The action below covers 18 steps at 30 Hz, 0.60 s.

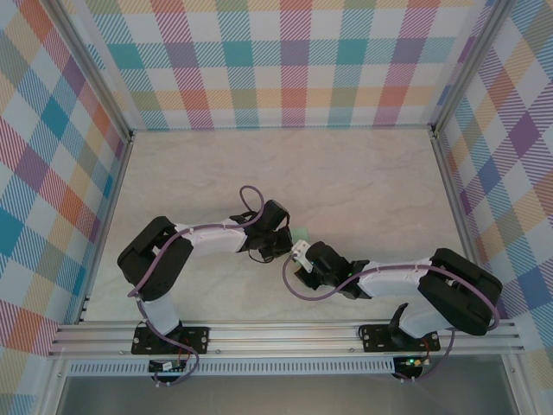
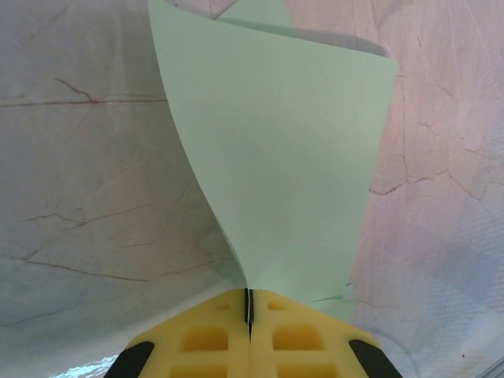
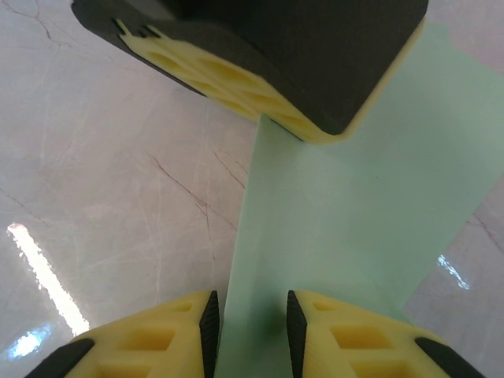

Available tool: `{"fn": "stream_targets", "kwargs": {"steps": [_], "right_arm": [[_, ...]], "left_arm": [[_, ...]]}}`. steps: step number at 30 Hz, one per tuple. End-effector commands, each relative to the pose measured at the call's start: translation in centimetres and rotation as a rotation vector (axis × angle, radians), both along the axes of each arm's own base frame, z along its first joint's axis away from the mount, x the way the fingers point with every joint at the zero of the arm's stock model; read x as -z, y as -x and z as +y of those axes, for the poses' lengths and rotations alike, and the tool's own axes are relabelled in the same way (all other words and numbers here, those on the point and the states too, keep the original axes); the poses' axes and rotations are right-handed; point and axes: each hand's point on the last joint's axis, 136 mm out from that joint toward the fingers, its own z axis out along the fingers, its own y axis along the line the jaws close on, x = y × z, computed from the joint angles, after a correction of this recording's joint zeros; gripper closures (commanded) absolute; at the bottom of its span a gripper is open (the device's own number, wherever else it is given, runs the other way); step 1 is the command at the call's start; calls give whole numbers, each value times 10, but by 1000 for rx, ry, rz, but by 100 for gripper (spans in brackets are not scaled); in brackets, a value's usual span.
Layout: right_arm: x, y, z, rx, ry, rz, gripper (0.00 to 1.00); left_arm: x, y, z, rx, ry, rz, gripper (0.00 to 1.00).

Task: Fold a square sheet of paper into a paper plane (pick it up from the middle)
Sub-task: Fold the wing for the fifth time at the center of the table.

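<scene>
The left hand (image 2: pixel 249 298) is clamped shut on the pale mint-green folded paper plane (image 2: pixel 276 157), mid-way across the pale marbled surface (image 2: pixel 79 197). The right hand (image 3: pixel 250 315) stands partly open, jaws straddling the paper's edge, with the left hand close by.

The table (image 1: pixel 363 173) is pale, veined, marble-patterned, glossy.

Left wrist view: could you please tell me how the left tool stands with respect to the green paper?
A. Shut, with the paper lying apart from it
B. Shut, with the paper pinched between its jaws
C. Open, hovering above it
B: the left tool has its jaws pressed together, and the green paper comes straight out of the seam between them.
</scene>
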Motion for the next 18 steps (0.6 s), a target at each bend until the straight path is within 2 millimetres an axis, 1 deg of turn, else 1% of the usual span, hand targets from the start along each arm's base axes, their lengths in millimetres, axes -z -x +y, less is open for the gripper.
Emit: {"fn": "stream_targets", "kwargs": {"steps": [1,5,12,14,16,18], "right_arm": [[-14,-8,10,-1,-31,-53,70],[-14,-8,10,-3,-31,-53,72],[-11,-8,8,22,-33,-34,88],[-11,-9,7,40,-37,-27,94],[-10,-9,7,56,-49,-15,97],[-11,-9,8,73,-66,-1,99]], "left_arm": [[-6,-2,-3,14,4,3,100],[-6,-3,-3,14,3,4,100],[-8,-2,-1,11,2,-1,100],[-11,-3,0,8,-1,-11,97],[-16,-4,2,3,1,-22,95],[-22,-5,5,-6,-3,-40,86]]}}
